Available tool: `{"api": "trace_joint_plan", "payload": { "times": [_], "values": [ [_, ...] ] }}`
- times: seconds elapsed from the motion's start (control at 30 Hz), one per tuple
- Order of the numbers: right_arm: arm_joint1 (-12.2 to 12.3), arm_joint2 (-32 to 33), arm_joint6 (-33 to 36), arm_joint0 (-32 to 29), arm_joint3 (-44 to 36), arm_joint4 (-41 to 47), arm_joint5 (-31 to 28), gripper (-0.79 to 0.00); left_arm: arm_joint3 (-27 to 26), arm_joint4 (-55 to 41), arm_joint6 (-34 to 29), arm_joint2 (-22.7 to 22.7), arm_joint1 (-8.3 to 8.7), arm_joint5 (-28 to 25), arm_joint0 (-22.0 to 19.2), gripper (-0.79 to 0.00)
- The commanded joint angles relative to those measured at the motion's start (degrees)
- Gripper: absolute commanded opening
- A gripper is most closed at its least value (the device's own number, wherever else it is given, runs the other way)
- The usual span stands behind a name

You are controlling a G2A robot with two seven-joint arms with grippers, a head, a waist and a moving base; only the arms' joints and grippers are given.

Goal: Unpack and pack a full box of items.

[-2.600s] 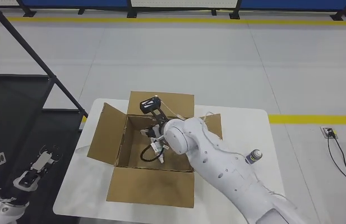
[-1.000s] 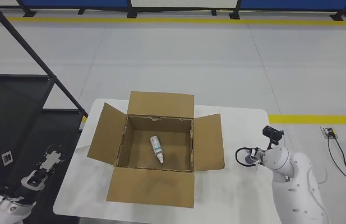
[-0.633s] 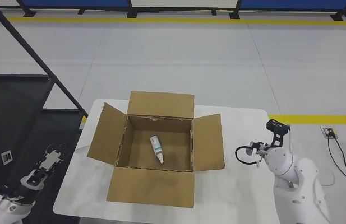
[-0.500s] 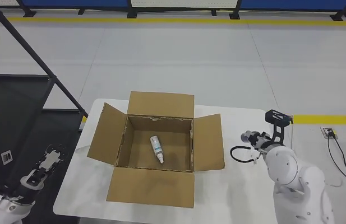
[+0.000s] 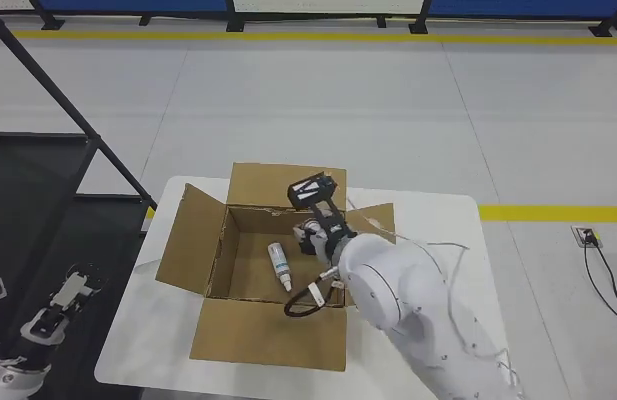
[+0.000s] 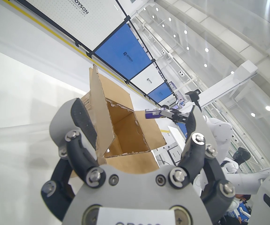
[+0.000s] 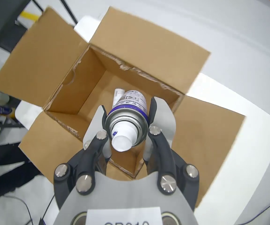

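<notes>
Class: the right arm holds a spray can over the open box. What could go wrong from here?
1. The white bottle lies on the box floor roughly below the spray can; released here, the can may land on it.
2. The right gripper pinches the can's smooth round side, so it could slip or twist.
3. The arm crosses a flap of the box; lowering might snag it.

The right hand (image 5: 311, 236) was taken out of the box (image 5: 188, 236), swung to the right side of the desk (image 5: 440, 214) where the spray can (image 7: 130, 105) had stood upright, and closed on it. The can was lifted off the desk and carried back above the open box, over the white bottle (image 5: 279, 265) left on its floor
</notes>
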Motion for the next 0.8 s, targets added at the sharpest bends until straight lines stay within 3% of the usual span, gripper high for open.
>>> {"api": "trace_joint_plan", "payload": {
  "times": [0.0,0.3,0.6,0.63,0.67,0.7,0.77],
  "values": [
    [-1.13,-3.05,0.04,4.14,8.36,2.19,0.26,-0.785,0.41,-0.46,-0.16,-0.31,0.0,-0.16,0.2,0.0],
    [-6.81,-12.29,-5.99,13.44,35.82,10.25,0.6,-0.785,0.68,-0.79,-0.99,-0.59,0.07,0.0,-0.39,0.0],
    [-12.67,-18.13,-13.97,17.69,53.63,13.4,1.93,-0.785,0.38,0.12,-1.49,-0.18,0.1,0.11,-0.73,0.0],
    [-13.15,-18.24,-14.61,18.13,55.24,13.83,1.83,-0.751,0.32,0.15,-1.46,-0.15,0.09,0.14,-0.7,0.0],
    [-13.63,-18.4,-15.13,18.59,56.64,14.05,1.95,-0.631,0.29,0.31,-1.48,-0.14,0.09,0.19,-0.67,0.0],
    [-14.08,-18.53,-15.58,18.96,57.76,14.39,1.69,-0.563,0.27,0.4,-1.46,-0.14,0.09,0.23,-0.66,0.0],
    [-14.83,-18.5,-16.2,19.74,59.7,15.17,1.16,-0.468,0.25,0.65,-1.57,0.02,0.08,0.31,-0.6,0.0]
  ]
}}
